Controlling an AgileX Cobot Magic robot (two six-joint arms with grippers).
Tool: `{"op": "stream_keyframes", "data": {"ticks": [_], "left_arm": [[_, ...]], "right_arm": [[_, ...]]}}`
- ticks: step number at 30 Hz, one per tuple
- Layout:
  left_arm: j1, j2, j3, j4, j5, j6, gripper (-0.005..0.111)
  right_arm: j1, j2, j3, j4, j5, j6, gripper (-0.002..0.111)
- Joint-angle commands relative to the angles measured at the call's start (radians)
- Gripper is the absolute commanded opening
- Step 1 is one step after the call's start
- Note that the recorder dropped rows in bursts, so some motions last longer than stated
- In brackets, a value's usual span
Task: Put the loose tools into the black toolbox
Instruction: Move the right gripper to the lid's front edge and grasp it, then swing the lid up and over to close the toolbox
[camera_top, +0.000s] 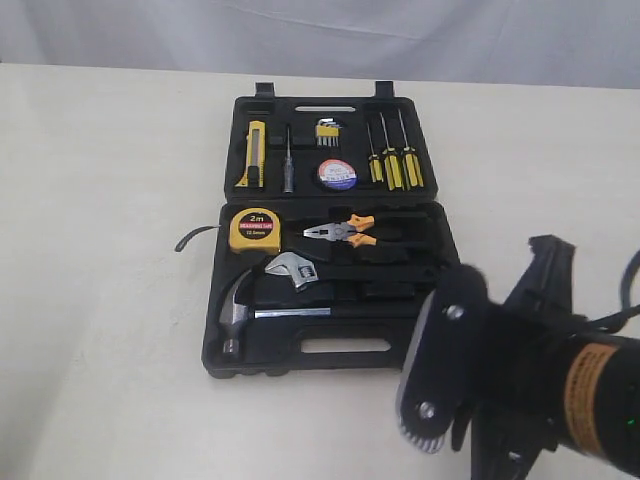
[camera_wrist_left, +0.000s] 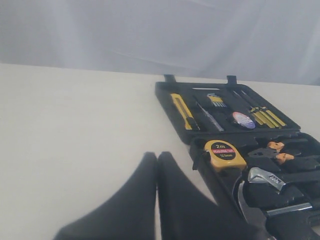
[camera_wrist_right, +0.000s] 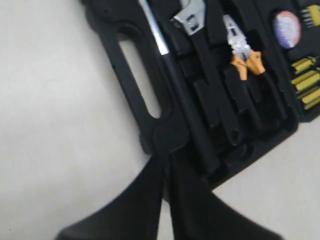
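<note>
**All four loose tools in the open box; both grippers closed and empty**

Only the exterior view gave us the whole black toolbox (camera_top: 300, 365), lying open on the pale table (camera_top: 110, 250). In its base half the yellow tape measure (camera_top: 254, 230) and the pliers (camera_top: 342, 233) with orange-black handles sat side by side. In the lid half lay the yellow-black utility knife (camera_top: 255, 153) and the black tape roll (camera_top: 337, 175) with its blue-white label.

The right wrist view missed the tape measure and the knife. It showed the right gripper (camera_wrist_right: 166, 170), its fingers pressed together with nothing between them, over the box's near rim by the handle cut-out. The left wrist view alone showed the left gripper (camera_wrist_left: 156, 157), likewise closed and empty, over the table on the tape-measure side of the box.

Around these we saw a hammer (camera_top: 240, 305) and a wrench (camera_top: 292, 269) in the base. The lid also held hex keys (camera_top: 328, 130) and a thin grey-shafted tool (camera_top: 287, 160). A black strap (camera_top: 195, 236) trailed from the tape measure onto the table. In the exterior view the right arm (camera_top: 500, 370) hid the box's near right corner.

We counted one tape measure, one pair of pliers, one knife, one tape roll, one hammer, one wrench and three yellow-handled screwdrivers (camera_top: 392, 165). The hex keys were too small for us to count.
</note>
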Motion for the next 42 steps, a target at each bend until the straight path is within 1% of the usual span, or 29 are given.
{"op": "stream_keyframes", "data": {"ticks": [1, 2, 3, 4, 5, 9, 10, 13, 15, 20, 27, 28, 29, 31, 33, 34, 38, 42], "left_arm": [[-0.006, -0.002, 0.003, 0.006, -0.004, -0.001, 0.000], [-0.006, -0.002, 0.003, 0.006, -0.004, -0.001, 0.000], [-0.006, -0.002, 0.003, 0.006, -0.004, -0.001, 0.000], [-0.006, -0.002, 0.003, 0.006, -0.004, -0.001, 0.000], [-0.006, -0.002, 0.003, 0.006, -0.004, -0.001, 0.000], [-0.006, -0.002, 0.003, 0.006, -0.004, -0.001, 0.000], [-0.006, -0.002, 0.003, 0.006, -0.004, -0.001, 0.000], [-0.006, -0.002, 0.003, 0.006, -0.004, -0.001, 0.000], [-0.006, -0.002, 0.003, 0.006, -0.004, -0.001, 0.000], [-0.006, -0.002, 0.003, 0.006, -0.004, -0.001, 0.000], [-0.006, -0.002, 0.003, 0.006, -0.004, -0.001, 0.000], [-0.006, -0.002, 0.003, 0.006, -0.004, -0.001, 0.000], [-0.006, -0.002, 0.003, 0.006, -0.004, -0.001, 0.000], [-0.006, -0.002, 0.003, 0.006, -0.004, -0.001, 0.000], [-0.006, -0.002, 0.003, 0.006, -0.004, -0.001, 0.000], [-0.006, -0.002, 0.003, 0.006, -0.004, -0.001, 0.000], [-0.006, -0.002, 0.003, 0.006, -0.004, -0.001, 0.000], [-0.006, -0.002, 0.003, 0.006, -0.004, -0.001, 0.000]], "right_arm": [[0.016, 0.116, -0.001, -0.104, -0.112, 0.010, 0.031], [0.016, 0.150, -0.001, -0.127, -0.132, 0.014, 0.041], [0.016, 0.186, -0.001, -0.149, -0.141, 0.027, 0.047], [0.016, 0.217, -0.001, -0.187, -0.148, 0.053, 0.051], [0.016, 0.264, -0.001, -0.230, -0.162, 0.106, 0.052], [0.016, 0.406, -0.007, -0.450, -0.206, 0.288, 0.048], [0.016, 0.441, -0.013, -0.527, -0.206, 0.361, 0.048], [0.016, 0.537, -0.043, -0.724, -0.149, 0.585, 0.048], [0.016, 0.586, -0.062, -0.797, -0.118, 0.669, 0.048], [0.016, 0.699, -0.116, -0.819, -0.141, 0.675, 0.048], [0.013, 0.827, -0.190, -0.837, -0.073, 0.688, 0.047], [0.013, 0.840, -0.197, -0.837, -0.062, 0.692, 0.046], [0.013, 0.854, -0.205, -0.837, -0.047, 0.704, 0.041], [0.013, 0.873, -0.218, -0.837, -0.031, 0.737, 0.027], [0.016, 0.879, -0.219, -0.835, -0.036, 0.772, 0.004], [0.024, 0.879, -0.219, -0.830, -0.035, 0.792, 0.000], [0.074, 0.856, -0.219, -0.797, -0.035, 0.834, 0.000], [0.185, 0.794, -0.219, -0.728, -0.035, 0.840, 0.000]]}}
